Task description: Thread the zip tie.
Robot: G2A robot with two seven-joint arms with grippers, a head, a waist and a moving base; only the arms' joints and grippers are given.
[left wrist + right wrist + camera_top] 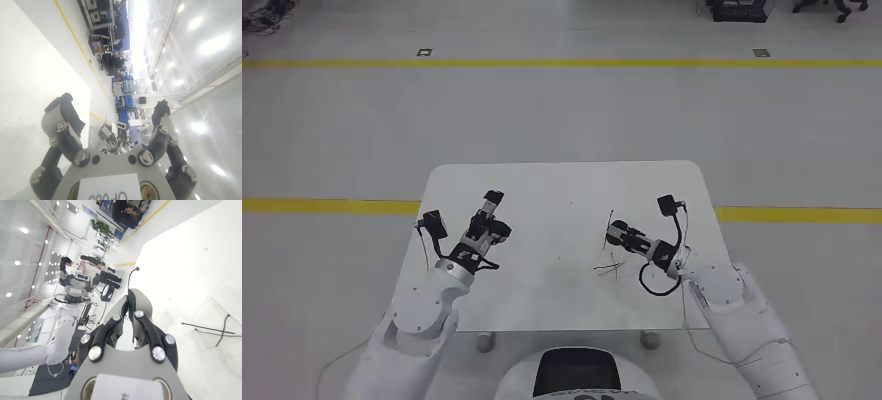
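Left arm (pixel 420 312) and right arm (pixel 744 308) both extended forward and angled inward, the left gripper (pixel 114 101) with jaws spread wide and holding nothing, the right gripper (pixel 128 295) with jaws pressed together on a thin black zip tie (pixel 129 281) projecting beyond its tips

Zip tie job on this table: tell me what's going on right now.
The right gripper is shut on one black zip tie, holding it roughly level above the white table with its head end toward the far side. The left gripper is open and holds nothing, raised over the table's other side. A few spare zip ties lie crossed on the table near the right gripper. Nothing is threaded yet.
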